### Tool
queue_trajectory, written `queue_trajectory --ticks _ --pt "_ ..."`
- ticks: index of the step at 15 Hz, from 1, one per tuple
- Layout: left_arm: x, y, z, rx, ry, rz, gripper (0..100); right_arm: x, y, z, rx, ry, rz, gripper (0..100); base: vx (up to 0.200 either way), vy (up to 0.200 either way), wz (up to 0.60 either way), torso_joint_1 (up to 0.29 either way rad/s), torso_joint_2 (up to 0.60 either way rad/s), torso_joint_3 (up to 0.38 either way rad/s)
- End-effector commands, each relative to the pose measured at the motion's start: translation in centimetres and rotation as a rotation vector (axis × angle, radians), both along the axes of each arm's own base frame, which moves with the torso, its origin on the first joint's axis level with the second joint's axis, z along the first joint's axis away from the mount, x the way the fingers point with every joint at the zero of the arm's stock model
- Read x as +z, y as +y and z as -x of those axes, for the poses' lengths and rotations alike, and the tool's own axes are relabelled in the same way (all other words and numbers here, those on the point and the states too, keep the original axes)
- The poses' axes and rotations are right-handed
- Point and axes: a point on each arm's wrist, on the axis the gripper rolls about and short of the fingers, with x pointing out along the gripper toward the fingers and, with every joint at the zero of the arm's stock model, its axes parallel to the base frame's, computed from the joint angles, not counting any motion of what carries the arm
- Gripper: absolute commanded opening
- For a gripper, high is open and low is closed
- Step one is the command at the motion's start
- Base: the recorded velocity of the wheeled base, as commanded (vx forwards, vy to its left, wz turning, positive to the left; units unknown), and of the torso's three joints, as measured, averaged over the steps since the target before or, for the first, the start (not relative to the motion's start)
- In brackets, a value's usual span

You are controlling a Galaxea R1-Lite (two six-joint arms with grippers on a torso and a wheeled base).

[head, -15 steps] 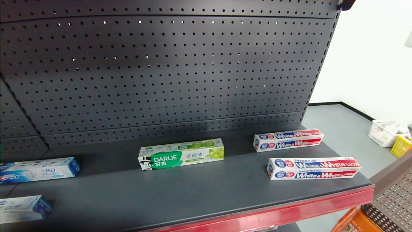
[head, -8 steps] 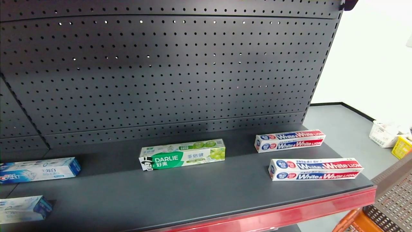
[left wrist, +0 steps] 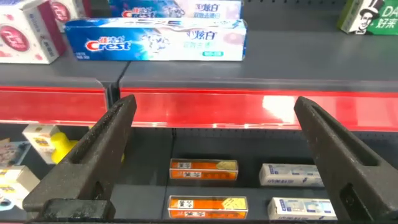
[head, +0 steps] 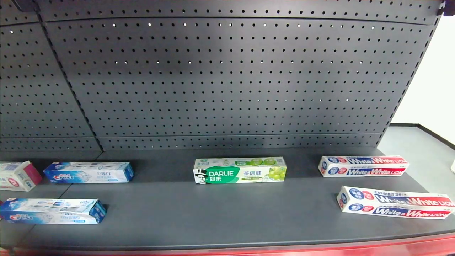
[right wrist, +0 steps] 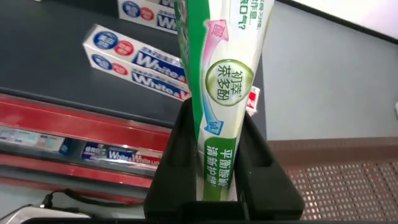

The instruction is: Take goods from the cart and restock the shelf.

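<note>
My right gripper [right wrist: 219, 134] is shut on the lower end of a green and white toothpaste box [right wrist: 227, 81], held upright in front of the shelf's right end. A matching green box [head: 240, 170] lies mid-shelf on the dark shelf [head: 199, 220]. To its right lie two white, red and blue boxes [head: 363, 165] [head: 394, 202], the same kind as one [right wrist: 134, 59] behind the held box. My left gripper [left wrist: 214, 109] is open and holds nothing. Its fingers [left wrist: 93, 155] sit just before the red front edge [left wrist: 249, 109], below a blue box [left wrist: 155, 38].
Two blue boxes [head: 89, 172] [head: 51, 211] and a pink and white box [head: 19, 175] lie at the shelf's left. The pegboard back wall [head: 227, 81] rises behind. A lower shelf holds orange boxes [left wrist: 204, 169] and white boxes [left wrist: 291, 175]. A perforated panel [right wrist: 348, 180] stands right of the shelf.
The head camera has turned left, so the whole picture has shifted right. The cart and floor baskets have left the picture and more boxes show at the left. The boxes themselves lie as before.
</note>
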Motion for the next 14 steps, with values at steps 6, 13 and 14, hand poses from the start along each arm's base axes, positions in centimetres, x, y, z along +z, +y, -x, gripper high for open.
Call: queue_trajectory --ticks 6,13,14 --pt "0.0 0.0 0.0 0.001 0.001 0.0 100 -0.4 0.2 0.1 0.081 0.02 0.044 0 0.0 0.0 0.0 0.0 0.0 0.0" --pt "0.0 0.0 0.0 0.001 -0.001 0.0 100 0.0 -0.1 1.0 0.044 -0.034 -0.155 0 0.0 0.0 0.0 0.0 0.0 0.0" --pt "0.0 0.0 0.0 0.001 -0.001 0.0 100 -0.1 -0.2 1.8 0.047 -0.028 -0.154 0 0.0 0.0 0.0 0.0 0.0 0.0"
